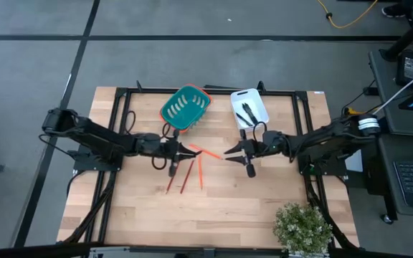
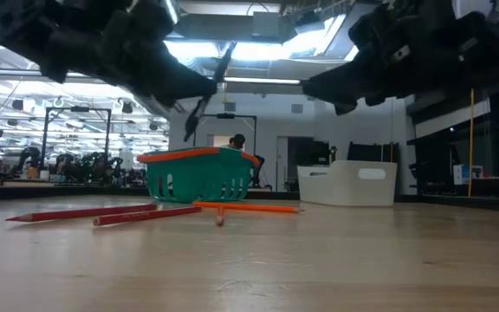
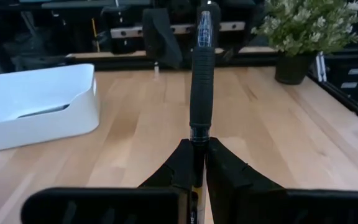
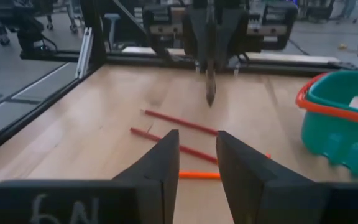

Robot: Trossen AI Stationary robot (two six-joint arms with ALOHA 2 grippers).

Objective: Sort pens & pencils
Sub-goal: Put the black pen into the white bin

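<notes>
Black plastic pen [image 3: 201, 81] clamped upright between the closed fingers of the left gripper [image 1: 189, 151], raised above the light wooden table [image 1: 249, 208] just in front of the teal slatted basket with an orange rim [image 1: 184, 108]. Facing it from beside the basket, the right gripper [image 1: 228, 153] hovers with jaws parted, holding nothing. Thin orange and red-brown pencils [image 1: 189, 170] lie scattered on the table before the basket. More black pens [image 1: 247, 115] rest in the white plastic tray [image 1: 258, 102] just beside the basket.
</notes>
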